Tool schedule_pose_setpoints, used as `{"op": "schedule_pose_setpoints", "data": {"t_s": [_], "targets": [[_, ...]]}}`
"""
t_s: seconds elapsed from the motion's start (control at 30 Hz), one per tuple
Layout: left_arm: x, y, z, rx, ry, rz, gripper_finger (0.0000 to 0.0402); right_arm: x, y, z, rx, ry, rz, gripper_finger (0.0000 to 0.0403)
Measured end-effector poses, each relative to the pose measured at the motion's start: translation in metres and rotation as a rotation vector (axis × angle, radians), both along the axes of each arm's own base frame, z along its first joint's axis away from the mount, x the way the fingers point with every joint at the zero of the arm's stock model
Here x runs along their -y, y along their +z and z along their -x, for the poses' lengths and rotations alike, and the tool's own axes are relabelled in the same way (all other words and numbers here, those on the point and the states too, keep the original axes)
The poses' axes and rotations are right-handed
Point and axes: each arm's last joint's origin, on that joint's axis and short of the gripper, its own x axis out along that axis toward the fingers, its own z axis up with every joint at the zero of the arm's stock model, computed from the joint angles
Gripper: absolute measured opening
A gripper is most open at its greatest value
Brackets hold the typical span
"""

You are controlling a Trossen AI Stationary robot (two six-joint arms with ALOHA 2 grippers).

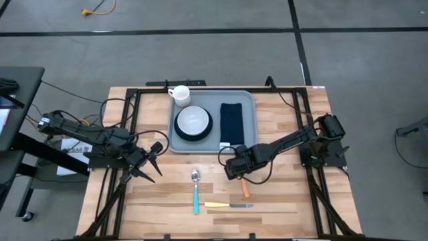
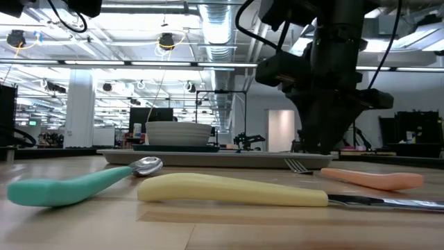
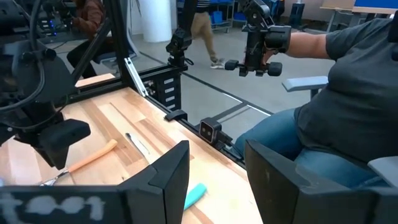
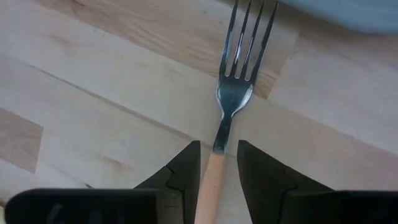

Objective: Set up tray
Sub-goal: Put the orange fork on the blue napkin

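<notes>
At the left of the high view our left end effector [image 1: 152,161] waits over the bare table [image 1: 287,201], fingers apart and empty. Lower centre, the teal spoon [image 1: 195,191] and yellow knife [image 1: 227,205] still lie loose on the wood. Upper centre, the tray [image 1: 249,100] already carries a cup [image 1: 180,94], a bowl [image 1: 193,121] on a dark plate and a navy napkin [image 1: 231,123]. Just below it, our right end effector [image 1: 239,175] has its fingers straddling the orange-handled fork [image 4: 235,93], though we cannot tell whether they pinch it. We judge the cutlery remains.
</notes>
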Motion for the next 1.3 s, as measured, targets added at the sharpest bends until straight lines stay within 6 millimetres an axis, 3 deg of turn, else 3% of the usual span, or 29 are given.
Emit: {"op": "schedule_pose_setpoints", "data": {"t_s": [1.3], "targets": [[0.0000,-0.0007,0.0001,-0.010,0.000,0.001,0.0144,-0.0001,0.0001,-0.0020,0.025,-0.003,0.008,0.0098]]}}
